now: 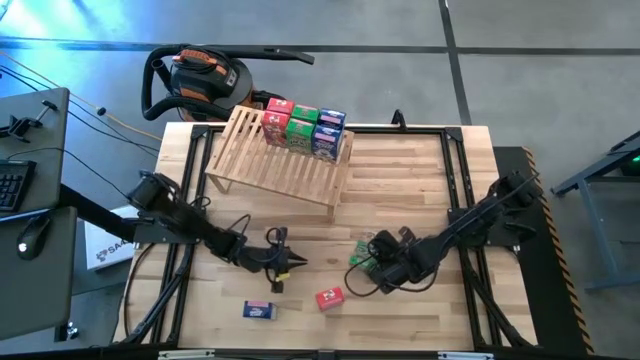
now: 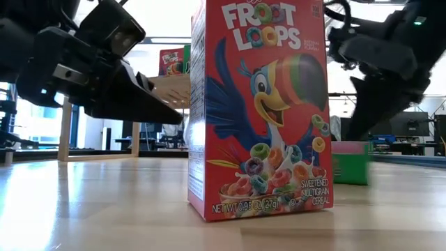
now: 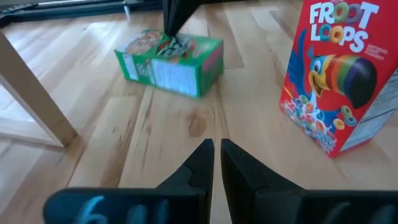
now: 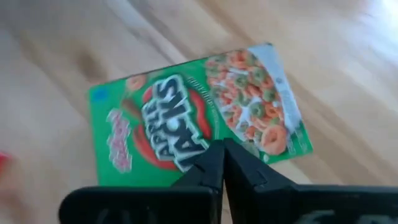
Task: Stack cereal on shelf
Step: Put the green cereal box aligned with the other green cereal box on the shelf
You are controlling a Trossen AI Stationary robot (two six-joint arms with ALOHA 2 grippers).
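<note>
A green cereal box lies flat on the table, right of centre. My right gripper stands shut on it, pointing steeply down. A red cereal box stands upright near the front edge and fills the low view. A blue-and-white box lies to its left. My left gripper is shut and holds nothing; it hovers low over the table, pointing toward the green box. Several boxes sit on the far right part of the slatted shelf. My right gripper has its shut fingertips on the green box's printed upper face, near the middle. The fingers come from above, slanting down from the table's right. The box lies flat on the table under them.
The shelf's wooden leg stands close to my left gripper. An orange-and-black vacuum sits beyond the table's far left corner. Black frame rails run along the table's sides. Bare tabletop lies between the shelf and the loose boxes.
</note>
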